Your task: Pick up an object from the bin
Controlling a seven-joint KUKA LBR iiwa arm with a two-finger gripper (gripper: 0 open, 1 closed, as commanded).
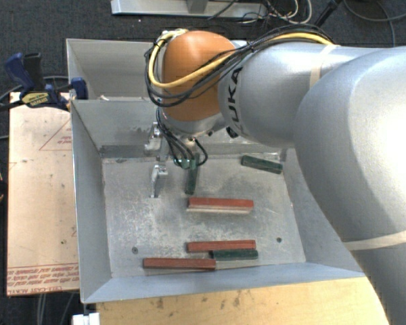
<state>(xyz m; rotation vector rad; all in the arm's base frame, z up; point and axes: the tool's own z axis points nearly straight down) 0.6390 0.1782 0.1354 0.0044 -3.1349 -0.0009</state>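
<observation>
Your gripper (174, 185) hangs with fingers spread and empty, just at ten o'clock of the reddish-brown flat bar (220, 205) lying mid-bin, which is probably light, stiff and smooth, so pinch across its narrow middle.

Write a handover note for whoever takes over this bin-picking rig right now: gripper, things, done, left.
Gripper: low over the upper middle of the grey metal bin; open or shut, cannot tell. A short dark green piece stands upright at it; held or not is unclear.
Things: pale-edged red-brown flat bar just below the gripper; upper-right dark green bar; middle red-brown bar touching a lower dark green bar; lower-left red-brown bar.
Done: nothing clearly lifted.
Left: secure one thing, raise it out.
</observation>
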